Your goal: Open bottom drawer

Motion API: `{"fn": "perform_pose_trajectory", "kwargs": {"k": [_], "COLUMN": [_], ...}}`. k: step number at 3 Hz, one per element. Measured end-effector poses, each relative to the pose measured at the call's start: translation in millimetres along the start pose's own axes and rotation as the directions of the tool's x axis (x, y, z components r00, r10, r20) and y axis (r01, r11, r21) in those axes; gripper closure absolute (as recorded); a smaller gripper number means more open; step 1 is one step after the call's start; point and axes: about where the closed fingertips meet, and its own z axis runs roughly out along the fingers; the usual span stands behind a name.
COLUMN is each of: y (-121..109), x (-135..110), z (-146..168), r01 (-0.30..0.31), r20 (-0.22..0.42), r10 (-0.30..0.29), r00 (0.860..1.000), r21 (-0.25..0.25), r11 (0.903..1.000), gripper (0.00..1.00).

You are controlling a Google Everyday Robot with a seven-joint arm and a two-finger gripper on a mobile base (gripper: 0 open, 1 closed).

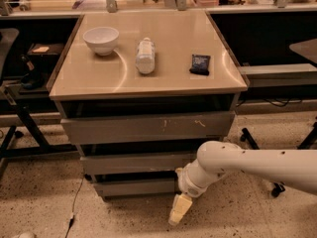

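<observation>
The bottom drawer (133, 187) is the lowest and slimmest grey front of three under the tan cabinet top; it looks shut. Above it sit the middle drawer front (131, 162) and the tall top front (143, 128) with pale scratches. My gripper (178, 210), with pale yellow fingers pointing down towards the floor, hangs in front of and slightly below the bottom drawer's right end. The white arm (247, 165) reaches in from the right.
On the cabinet top (168, 81) stand a white bowl (101, 39), a lying plastic bottle (145, 55) and a dark packet (200, 64). Chair legs with casters (257, 148) are at the right, a dark frame (20, 118) at the left, a cable (74, 202) on the speckled floor.
</observation>
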Motion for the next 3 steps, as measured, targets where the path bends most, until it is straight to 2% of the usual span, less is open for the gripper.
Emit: {"fn": "perform_pose_trajectory", "kwargs": {"k": [1,2,3], "y": [-13,-44,-68], "x": [12,36,57], "z": [32,84,123], "r01": [-0.001,-0.016,-0.027], "r20": [0.034,0.055,0.048], "r10": [0.001,0.015,0.025], "r00": [0.999,0.998,0.999], "r21": [0.011,0.027,0.032], "r11": [0.9999,0.9995,0.9991], "gripper": [0.0,0.0,0.0]}}
